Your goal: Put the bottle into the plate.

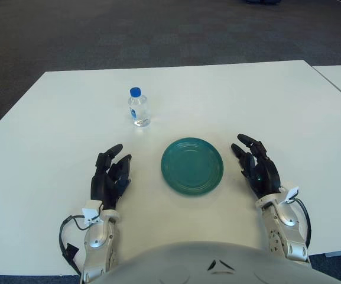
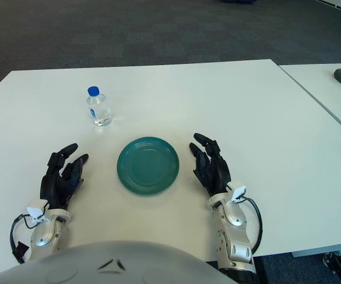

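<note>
Nothing grasped yet; step in hand judged to be the first reach for the bottle [image 1: 138, 108]. Small clear bottle with blue cap, upright on the white table [image 1: 52, 118], beyond and a little left of the green plate [image 1: 192, 165], apart from it. Plate bare, lying between the two hands well in from the table's front edge. Left hand [image 1: 110, 176] to the left of the plate, fingers loosely extended and slightly spread, holding nothing; whether resting on the tabletop not clear. Right hand [image 1: 256, 167] to the right of the plate, fingers likewise relaxed and extended, empty. Best done, by judgement, with the left hand, the nearer one: forward toward the bottle, fingers opened wide enough to pass either side of the body, closing around the middle rather than the cap, to keep so light and narrow a thing from tipping. Then a clean lift, short carry right and back, and set down upright near the plate's centre, clear of the raised rim.
</note>
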You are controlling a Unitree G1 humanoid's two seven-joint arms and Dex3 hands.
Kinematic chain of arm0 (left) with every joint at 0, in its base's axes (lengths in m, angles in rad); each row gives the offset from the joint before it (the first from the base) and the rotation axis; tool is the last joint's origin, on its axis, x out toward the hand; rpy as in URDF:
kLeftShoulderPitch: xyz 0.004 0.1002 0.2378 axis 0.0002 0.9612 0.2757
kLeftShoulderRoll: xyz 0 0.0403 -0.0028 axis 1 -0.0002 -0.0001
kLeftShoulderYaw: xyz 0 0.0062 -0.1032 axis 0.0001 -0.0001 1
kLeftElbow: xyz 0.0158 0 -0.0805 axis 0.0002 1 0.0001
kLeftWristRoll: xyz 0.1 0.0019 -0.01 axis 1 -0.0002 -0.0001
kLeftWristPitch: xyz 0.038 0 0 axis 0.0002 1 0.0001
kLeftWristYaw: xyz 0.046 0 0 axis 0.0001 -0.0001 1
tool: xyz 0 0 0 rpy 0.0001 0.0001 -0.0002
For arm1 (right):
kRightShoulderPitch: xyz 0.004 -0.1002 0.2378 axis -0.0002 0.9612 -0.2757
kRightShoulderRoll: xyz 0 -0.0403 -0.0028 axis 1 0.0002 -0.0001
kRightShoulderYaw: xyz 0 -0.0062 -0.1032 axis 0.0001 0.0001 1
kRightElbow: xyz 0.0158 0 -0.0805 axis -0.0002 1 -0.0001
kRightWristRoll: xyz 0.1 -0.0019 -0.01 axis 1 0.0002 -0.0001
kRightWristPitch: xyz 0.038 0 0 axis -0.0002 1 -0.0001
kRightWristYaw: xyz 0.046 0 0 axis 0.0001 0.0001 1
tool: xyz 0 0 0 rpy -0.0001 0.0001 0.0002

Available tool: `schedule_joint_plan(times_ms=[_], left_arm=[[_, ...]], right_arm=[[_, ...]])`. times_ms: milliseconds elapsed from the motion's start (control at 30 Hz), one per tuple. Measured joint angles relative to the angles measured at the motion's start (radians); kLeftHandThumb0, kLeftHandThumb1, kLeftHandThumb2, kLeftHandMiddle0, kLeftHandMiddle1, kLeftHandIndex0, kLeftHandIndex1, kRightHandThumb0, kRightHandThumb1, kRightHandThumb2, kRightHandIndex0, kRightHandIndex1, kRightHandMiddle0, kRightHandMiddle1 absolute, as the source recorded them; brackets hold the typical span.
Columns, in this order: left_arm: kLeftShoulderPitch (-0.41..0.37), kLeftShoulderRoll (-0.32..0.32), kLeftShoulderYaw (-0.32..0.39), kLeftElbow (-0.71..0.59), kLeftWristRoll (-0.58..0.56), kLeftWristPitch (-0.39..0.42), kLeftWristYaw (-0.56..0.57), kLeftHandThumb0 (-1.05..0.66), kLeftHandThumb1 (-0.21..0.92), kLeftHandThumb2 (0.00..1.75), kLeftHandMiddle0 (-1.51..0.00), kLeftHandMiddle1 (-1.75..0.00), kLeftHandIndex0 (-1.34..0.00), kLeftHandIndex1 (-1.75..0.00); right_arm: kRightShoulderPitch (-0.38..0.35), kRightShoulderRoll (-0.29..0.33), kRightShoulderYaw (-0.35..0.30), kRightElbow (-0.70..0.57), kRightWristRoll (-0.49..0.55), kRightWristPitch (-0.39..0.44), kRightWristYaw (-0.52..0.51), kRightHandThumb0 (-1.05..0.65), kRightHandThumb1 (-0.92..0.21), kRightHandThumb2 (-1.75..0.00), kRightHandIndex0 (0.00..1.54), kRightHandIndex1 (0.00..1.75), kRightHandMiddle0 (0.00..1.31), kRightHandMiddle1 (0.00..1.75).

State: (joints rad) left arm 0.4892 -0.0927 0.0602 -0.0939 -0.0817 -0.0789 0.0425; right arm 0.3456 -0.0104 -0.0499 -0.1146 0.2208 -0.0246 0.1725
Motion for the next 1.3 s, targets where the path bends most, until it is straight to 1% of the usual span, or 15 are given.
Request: schedule_joint_plan(times_ms=[300,600,967,1100,1167,1300], left_arm=[[-0.003,0.013,0.0,0.022,-0.002,-0.032,-0.017,-0.64,0.92,0.44,-0.52,-0.57,-0.26,-1.01],[-0.007,0.002,0.0,0.021,-0.006,-0.027,-0.014,-0.63,0.92,0.4,-0.52,-0.57,-0.27,-1.01],[-0.011,-0.003,0.006,0.016,-0.013,-0.01,-0.008,-0.6,0.91,0.38,-0.53,-0.57,-0.26,-1.01],[-0.033,-0.01,0.015,0.016,-0.016,0.017,0.007,-0.58,0.91,0.38,-0.52,-0.56,-0.25,-1.0],[-0.052,-0.013,0.021,0.022,-0.018,0.029,0.014,-0.59,0.92,0.38,-0.49,-0.53,-0.21,-0.99],[-0.13,0.003,0.049,0.092,-0.019,0.019,0.019,-0.64,0.92,0.42,-0.43,-0.46,-0.15,-0.98]], right_arm=[[0.0,-0.001,-0.001,0.001,0.0,0.0,0.002,-0.64,-0.92,-0.64,0.48,0.34,0.01,0.86],[0.0,-0.001,-0.001,0.001,0.0,0.0,0.003,-0.62,-0.92,-0.63,0.49,0.33,0.01,0.86],[0.0,-0.001,-0.001,0.001,0.0,0.0,0.003,-0.63,-0.92,-0.61,0.5,0.33,0.03,0.87],[-0.003,-0.001,-0.003,0.003,0.001,0.0,0.003,-0.63,-0.92,-0.6,0.51,0.33,0.03,0.87],[-0.005,-0.001,-0.004,0.006,0.001,0.0,0.003,-0.64,-0.92,-0.61,0.51,0.33,0.03,0.87],[-0.012,-0.001,-0.011,0.013,0.001,0.0,0.003,-0.63,-0.92,-0.62,0.51,0.34,0.03,0.87]])
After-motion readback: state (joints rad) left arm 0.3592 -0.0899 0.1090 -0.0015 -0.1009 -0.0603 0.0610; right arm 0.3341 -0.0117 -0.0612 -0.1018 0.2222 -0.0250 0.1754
